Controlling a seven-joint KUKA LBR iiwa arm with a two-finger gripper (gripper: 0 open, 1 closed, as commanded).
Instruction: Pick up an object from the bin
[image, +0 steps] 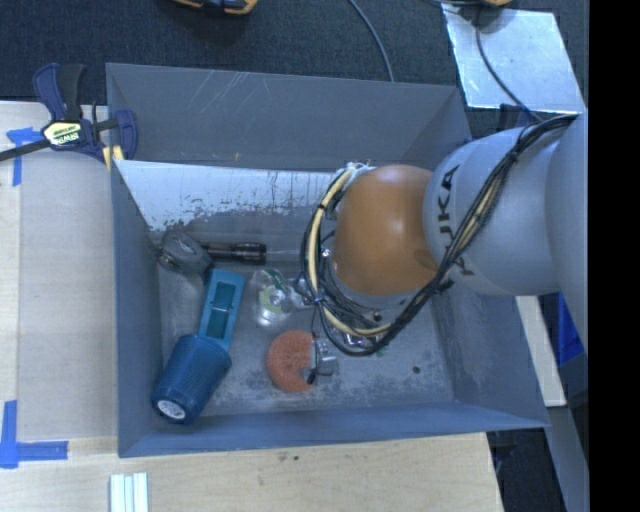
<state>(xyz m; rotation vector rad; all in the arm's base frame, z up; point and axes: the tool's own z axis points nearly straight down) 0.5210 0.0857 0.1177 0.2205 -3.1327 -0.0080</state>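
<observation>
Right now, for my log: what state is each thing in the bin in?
Blue cup: on its side, front left.
Light blue box: lying flat, behind the cup.
Black pen: lying flat at the back.
Clear plastic piece: loose, mid-floor.
Orange disc: lying flat, gripper at its right edge.

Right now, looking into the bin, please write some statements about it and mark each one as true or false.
1. The gripper is at the right edge of the round orange disc. True.
2. The dark blue cup stands upright. False: it lies on its side, at the lower left of the bin.
3. The black pen lies above the light blue box in the view. True.
4. The box lies right of the disc. False: it lies left of the disc, just above the cup.
</observation>
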